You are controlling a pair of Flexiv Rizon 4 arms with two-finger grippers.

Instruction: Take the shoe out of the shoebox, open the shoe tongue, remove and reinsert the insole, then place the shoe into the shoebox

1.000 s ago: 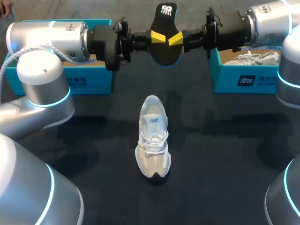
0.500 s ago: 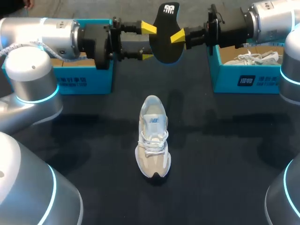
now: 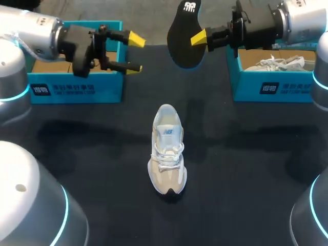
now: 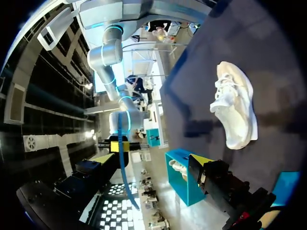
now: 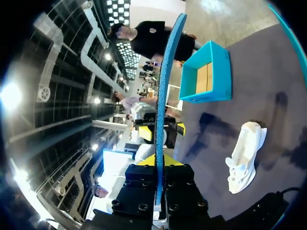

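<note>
Head view: right fingers (image 3: 200,37) pinch a black foam insole (image 3: 183,36) w/ white logo. It is held in the air over the far side of the dark tabletop (image 3: 246,154), btwn two teal cardboard shoeboxes. The left fingers (image 3: 136,39) are spread wide w/ nothing in them, in front of the left shoebox (image 3: 77,91). A white-and-beige lace-up sneaker (image 3: 167,151) sits upright mid-tabletop, toe toward the near edge, apart from both arms. The right shoebox (image 3: 277,88) holds a second white sneaker (image 3: 279,62).

Right wrist view adds: insole (image 5: 162,81) edge-on, showing a blue face, clamped from both sides; also the left shoebox's brown inside (image 5: 204,79).

Left wrist view: left fingers (image 4: 200,160) far apart, sneaker (image 4: 236,111) ahead on the tabletop.
</note>
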